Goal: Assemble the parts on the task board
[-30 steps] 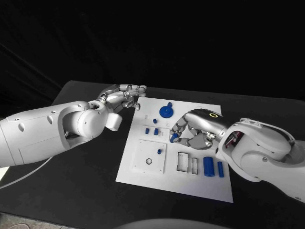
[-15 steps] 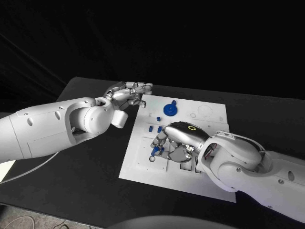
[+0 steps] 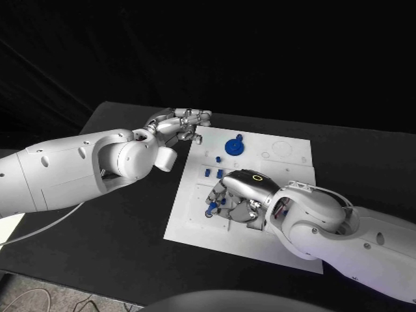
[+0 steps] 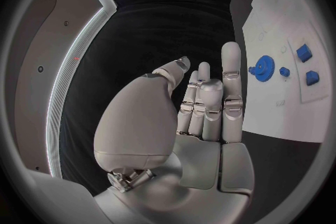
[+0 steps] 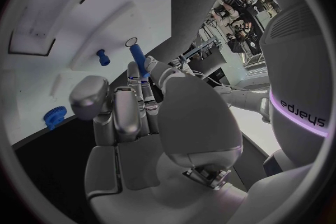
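Right hand (image 3: pixel 234 198) gripping a blue peg (image 5: pixel 138 59) over the task board (image 3: pixel 292 166); left hand (image 3: pixel 178 127) idling at the board's far left corner.

The right hand is pinching the slim blue peg between its fingertips, and the peg is projecting beyond them toward the white board surface, its tip lying close to a small round hole (image 5: pixel 131 41). A short blue pin (image 5: pixel 103 56) is standing on the board just beside that hand's fingers, and a blue gear (image 3: pixel 233 147) is sitting on the board beyond the hand, toward the far edge. The left hand is holding nothing, its fingers extended and loosely apart, hovering above the black table (image 3: pixel 123 214) just off the board's edge, with the gear lying near its fingertips.
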